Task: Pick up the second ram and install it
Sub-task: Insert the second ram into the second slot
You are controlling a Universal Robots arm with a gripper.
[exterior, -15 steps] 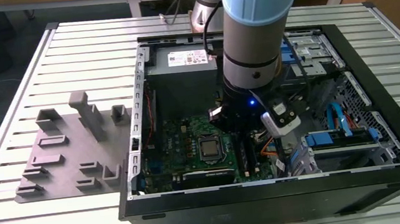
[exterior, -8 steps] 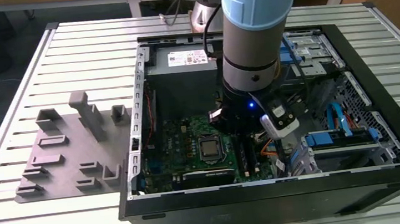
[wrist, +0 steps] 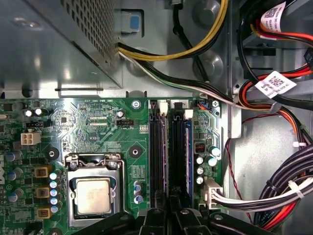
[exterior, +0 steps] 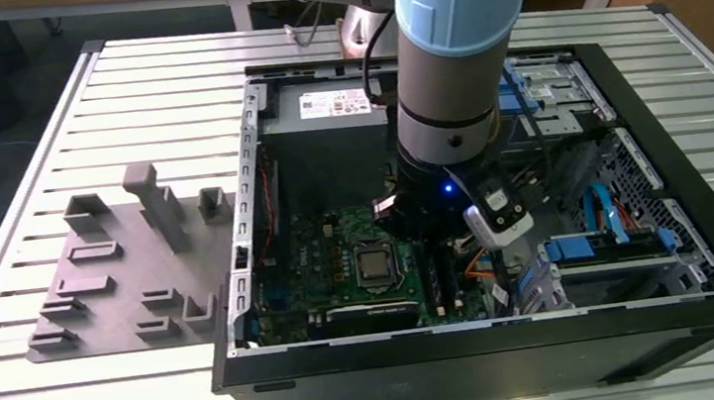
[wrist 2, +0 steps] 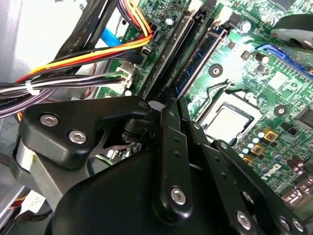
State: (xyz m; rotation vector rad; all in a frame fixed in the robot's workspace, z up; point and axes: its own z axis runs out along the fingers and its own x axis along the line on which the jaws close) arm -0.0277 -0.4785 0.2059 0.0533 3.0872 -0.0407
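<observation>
Fingers of the gripper (wrist 2: pixel 168 105) look drawn together over the motherboard's (wrist: pixel 98 122) memory slots (wrist: pixel 171 147), though whether they pinch anything I cannot tell. A dark stick, probably the second ram (wrist: pixel 177 147), stands edge-on in one slot, its long axis running straight away from the fingertips. Left sits the processor socket (wrist: pixel 93 193); cable bundles (wrist: pixel 288 191) crowd the right.

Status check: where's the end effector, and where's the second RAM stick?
End effector low over motherboard, at the memory slots. Second ram edge-on in a slot, ahead of the end effector. Cable bundle beside slots.
</observation>
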